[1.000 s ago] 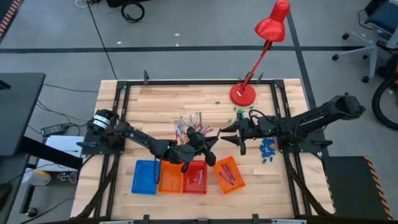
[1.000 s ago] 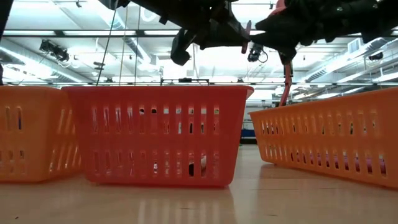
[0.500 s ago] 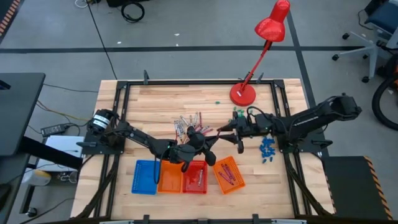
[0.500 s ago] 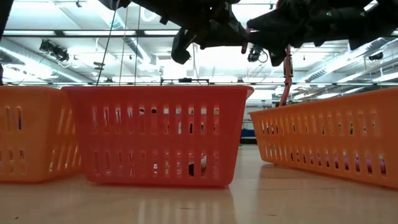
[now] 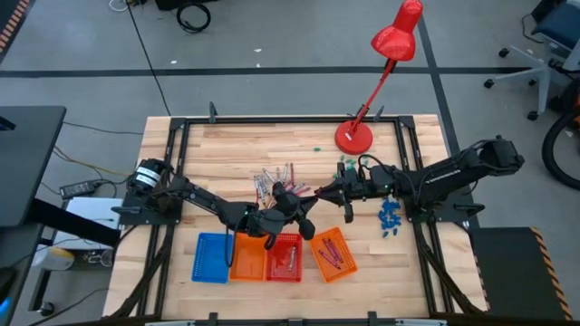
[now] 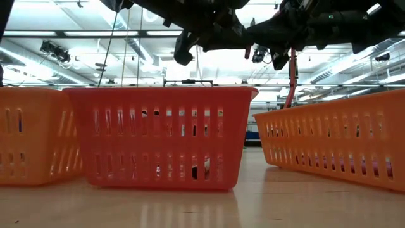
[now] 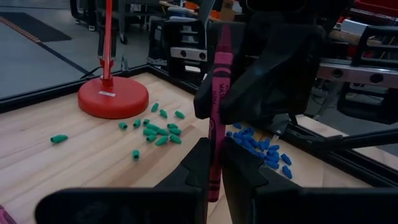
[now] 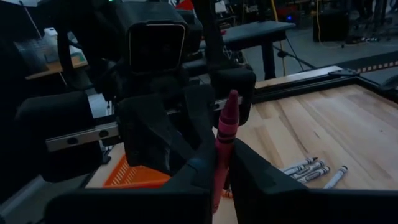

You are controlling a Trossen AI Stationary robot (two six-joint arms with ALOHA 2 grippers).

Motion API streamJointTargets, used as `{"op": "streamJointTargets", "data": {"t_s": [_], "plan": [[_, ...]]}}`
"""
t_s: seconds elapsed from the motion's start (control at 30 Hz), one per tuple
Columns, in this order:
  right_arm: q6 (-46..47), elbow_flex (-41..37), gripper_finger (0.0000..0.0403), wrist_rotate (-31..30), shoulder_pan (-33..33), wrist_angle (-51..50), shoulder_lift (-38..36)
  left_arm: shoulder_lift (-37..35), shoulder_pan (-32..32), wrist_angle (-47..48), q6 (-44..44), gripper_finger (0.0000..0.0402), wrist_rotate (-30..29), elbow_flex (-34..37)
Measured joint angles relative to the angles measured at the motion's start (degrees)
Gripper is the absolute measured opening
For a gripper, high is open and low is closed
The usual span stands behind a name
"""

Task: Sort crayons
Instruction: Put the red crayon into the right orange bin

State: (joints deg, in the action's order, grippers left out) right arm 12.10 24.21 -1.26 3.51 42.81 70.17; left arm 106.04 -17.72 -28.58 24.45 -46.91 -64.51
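A red-pink crayon (image 7: 217,93) stands near upright in the air above the middle of the table, and both grippers are shut on it. My left gripper (image 7: 214,163) comes from the table's left, and my right gripper (image 8: 219,163) from the right. They meet at the crayon (image 5: 314,195), just beyond the baskets. More crayons (image 5: 275,179) lie loose in a pile on the wood, left of the grippers. My left gripper pinches the crayon's lower part (image 7: 213,180) between its two fingers. It comes in about level from the table's left, its fingers across the stick. The crayon is clear of the table, near upright, its top rising above the fingers. My right gripper pinches the same crayon between its two fingers at the wrapped shaft (image 8: 217,177), coming level from the table's right. The fingers lie across the stick. The pointed end (image 8: 231,102) stands up above them, clear of the table.
Along the near edge stand a blue basket (image 5: 210,257), an orange one (image 5: 246,259), a red one (image 5: 284,261) and a turned orange one (image 5: 333,254) holding crayons. A red lamp (image 5: 353,136) stands at the far edge. Green bits (image 5: 347,163) and blue bits (image 5: 390,217) lie right of the middle.
My right gripper has edged toward the table's left, up to the left gripper, and has shut on the crayon. The left gripper has kept the crayon in place, near upright and clear of the table.
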Motion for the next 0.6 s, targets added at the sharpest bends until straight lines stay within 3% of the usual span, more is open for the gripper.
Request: {"op": "streamJointTargets", "data": {"t_s": [0.2, 0.6], "plan": [[-0.26, 0.0, 0.0039, -0.11, -0.65, 0.23, 0.0, -0.02, 0.03, 0.02, 0.35, 0.0044, -0.01, 0.0], [0.97, 0.0, 0.004, -1.4, -1.57, -4.88, -0.07, -0.74, -1.17, 3.93, -2.64, 0.0151, 3.47, -0.02]]}}
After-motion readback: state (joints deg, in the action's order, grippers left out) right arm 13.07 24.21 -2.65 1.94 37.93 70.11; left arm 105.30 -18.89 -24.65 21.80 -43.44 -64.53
